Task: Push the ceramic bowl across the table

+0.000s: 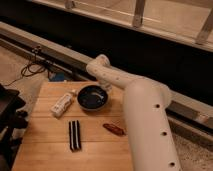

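The ceramic bowl is round, dark and glossy and sits on the far middle of the wooden table. My white arm rises from the lower right and bends over the table's far edge. My gripper is at the bowl's far right rim, mostly hidden by the arm's end. I cannot tell whether it touches the bowl.
A white bottle lies just left of the bowl. A black striped object lies in the table's middle and a small red-brown object to its right. Dark equipment stands at the table's left edge. Cables lie on the floor behind.
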`<state>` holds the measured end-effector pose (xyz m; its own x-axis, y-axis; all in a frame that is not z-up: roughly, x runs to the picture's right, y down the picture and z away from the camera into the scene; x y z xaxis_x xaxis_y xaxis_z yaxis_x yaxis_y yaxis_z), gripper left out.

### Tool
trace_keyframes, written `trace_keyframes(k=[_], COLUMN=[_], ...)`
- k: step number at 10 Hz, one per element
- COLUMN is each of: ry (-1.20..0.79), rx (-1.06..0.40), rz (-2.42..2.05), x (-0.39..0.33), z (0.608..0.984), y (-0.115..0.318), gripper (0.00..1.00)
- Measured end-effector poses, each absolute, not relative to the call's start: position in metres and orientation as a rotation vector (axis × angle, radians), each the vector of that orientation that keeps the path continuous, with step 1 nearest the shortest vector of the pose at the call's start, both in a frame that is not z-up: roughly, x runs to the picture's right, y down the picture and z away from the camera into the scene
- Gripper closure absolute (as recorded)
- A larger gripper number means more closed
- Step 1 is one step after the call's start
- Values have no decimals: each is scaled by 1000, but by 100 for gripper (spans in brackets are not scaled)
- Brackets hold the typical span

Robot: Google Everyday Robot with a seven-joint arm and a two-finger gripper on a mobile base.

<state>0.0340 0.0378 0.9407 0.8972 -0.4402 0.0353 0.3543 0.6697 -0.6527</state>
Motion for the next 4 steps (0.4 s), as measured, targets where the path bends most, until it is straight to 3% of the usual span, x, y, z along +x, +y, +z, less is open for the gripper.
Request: trace_keyframes(k=[4], ry=[142], rx=[-710], rz=[-475], x=[27], z=[938], y=[38], gripper=[91])
